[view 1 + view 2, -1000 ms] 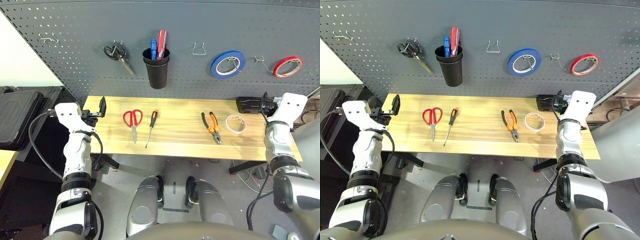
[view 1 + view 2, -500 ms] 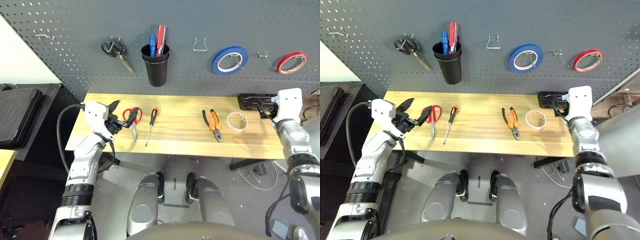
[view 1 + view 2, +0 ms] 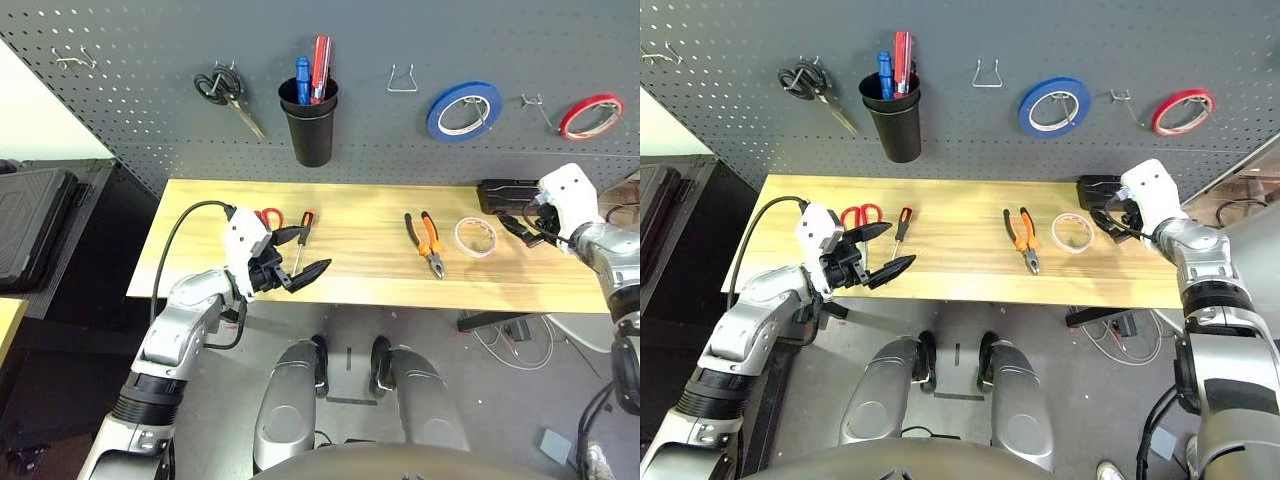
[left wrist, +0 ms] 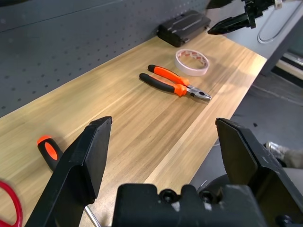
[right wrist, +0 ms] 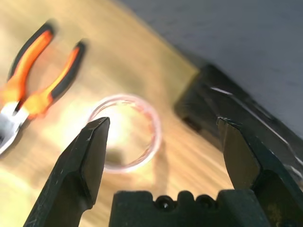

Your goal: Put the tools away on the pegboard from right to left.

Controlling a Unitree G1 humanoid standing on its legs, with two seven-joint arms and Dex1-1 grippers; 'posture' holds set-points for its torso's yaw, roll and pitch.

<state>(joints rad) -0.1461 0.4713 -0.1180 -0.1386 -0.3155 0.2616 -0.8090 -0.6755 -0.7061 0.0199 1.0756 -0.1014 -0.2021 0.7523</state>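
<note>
both pairs of jaws stand spread wide and hold nothing. the left gripper (image 3: 300, 252) hangs over the front edge of the table (image 3: 360, 285) near its left end, above the lower part of the screwdriver (image 3: 300, 243), fingers pointing along the table toward the right. the red-handled scissors (image 3: 270, 217) lie just beside the screwdriver on its left, partly hidden behind the gripper. the right gripper (image 3: 1107, 217) is at the right end of the table near the back edge, in front of a black box (image 3: 505, 192) and aimed at the cream tape roll (image 3: 475, 237); whether a fingertip touches the roll is hard to tell. the pliers (image 3: 425, 241) lie just left of the roll, jaws toward the front edge. on the pegboard (image 3: 150, 110) hang black-handled scissors (image 3: 226, 92), a black cup (image 3: 311, 125), a blue tape roll (image 3: 463, 110) and a red tape roll (image 3: 592, 115).
</note>
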